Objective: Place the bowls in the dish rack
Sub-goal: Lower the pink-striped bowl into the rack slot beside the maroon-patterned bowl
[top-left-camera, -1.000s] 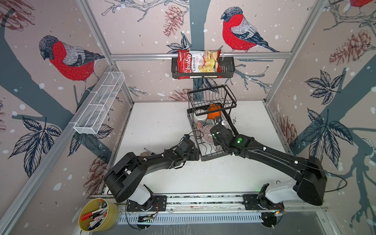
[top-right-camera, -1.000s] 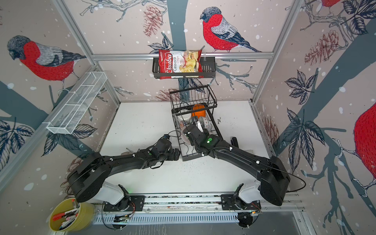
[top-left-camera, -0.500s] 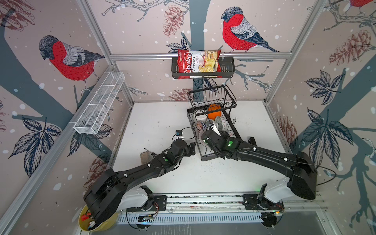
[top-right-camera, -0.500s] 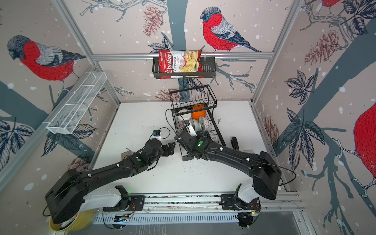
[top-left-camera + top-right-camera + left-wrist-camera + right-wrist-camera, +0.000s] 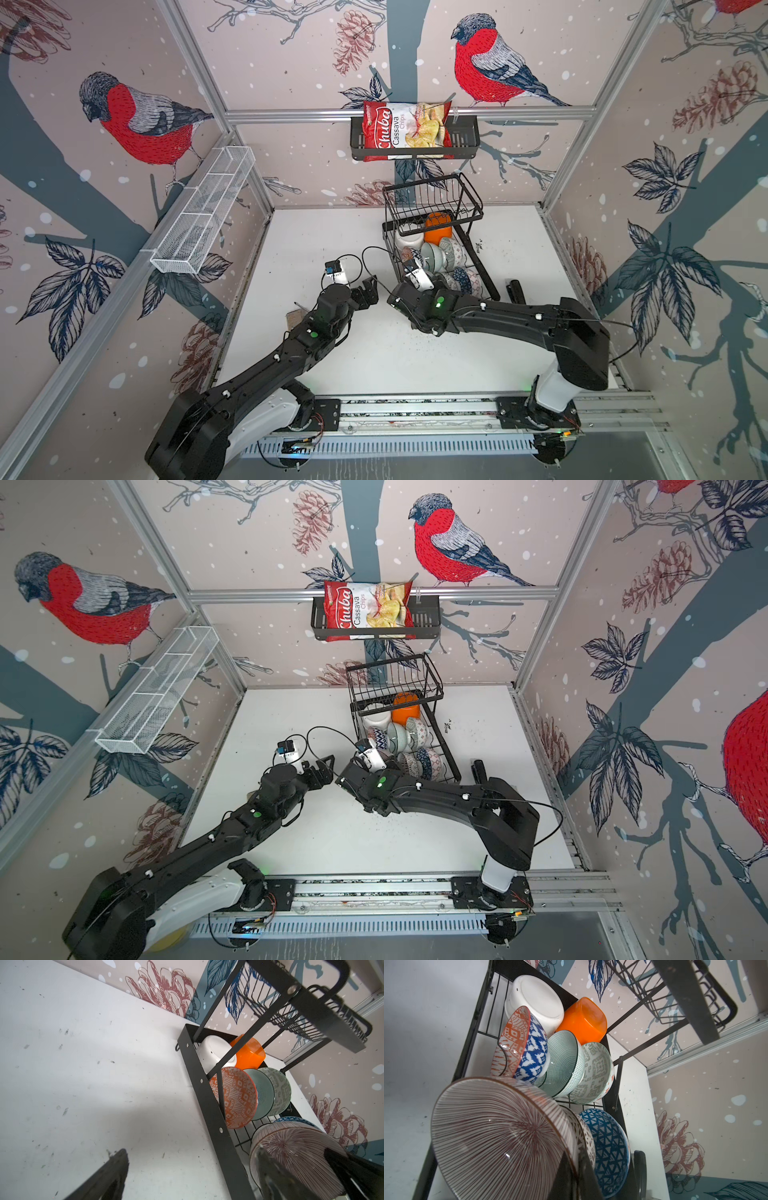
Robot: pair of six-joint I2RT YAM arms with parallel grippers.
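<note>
Nearest the robot, the left claw [image 5: 370, 289] hangs wide and empty over the table [image 5: 316, 232], just outside the near left corner of the dish rack [image 5: 202, 1095]. The right claw [image 5: 576, 1169] is pinched narrow on the rim of the red-striped bowl [image 5: 500, 1138]. That bowl is on edge at the near end of the rack, its mouth turned out toward the left claw's side. The move in hand looks like seating this last bowl. The slot lies straight beyond the right claw, alongside the brown-speckled bowl [image 5: 583, 1138] and the blue-triangle bowl [image 5: 608, 1147], which stand on edge in the same near row. Whether the striped bowl already rests on the wires or touches its speckled neighbour I cannot tell. The right arm has it, so the release is its job. Behind comes a middle row of three on edge: the orange-and-blue bowl [image 5: 527, 1049], the green-lined bowl [image 5: 564, 1064] and the grey-green patterned bowl [image 5: 598, 1072]. Farthest back, the white bowl [image 5: 537, 999] and orange bowl [image 5: 583, 1020] lie tipped under the raised basket tier [image 5: 685, 991].
</note>
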